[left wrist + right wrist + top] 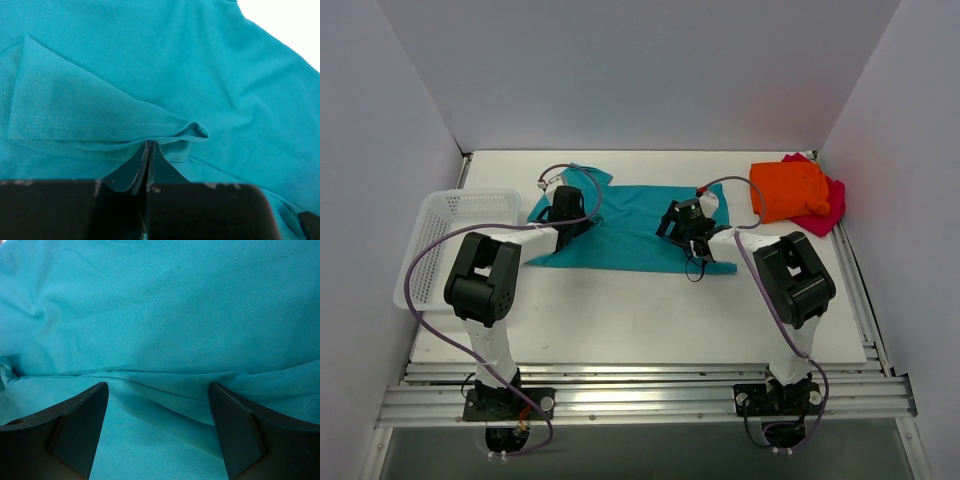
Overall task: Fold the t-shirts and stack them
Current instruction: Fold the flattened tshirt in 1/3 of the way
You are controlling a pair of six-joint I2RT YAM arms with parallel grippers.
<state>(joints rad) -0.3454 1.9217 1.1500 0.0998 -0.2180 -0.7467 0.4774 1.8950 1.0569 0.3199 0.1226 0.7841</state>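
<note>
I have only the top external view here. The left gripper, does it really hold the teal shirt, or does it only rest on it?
Observer: Its wrist view shows the left gripper shut, pinching a folded hem of the teal shirt.
Operator: And the right one?
Observer: The right gripper is open, its jaws astride a raised fold, not pinching.
Operator: Any stitching near the left pinch?
Observer: Yes, a double seam runs along that hem.
</note>
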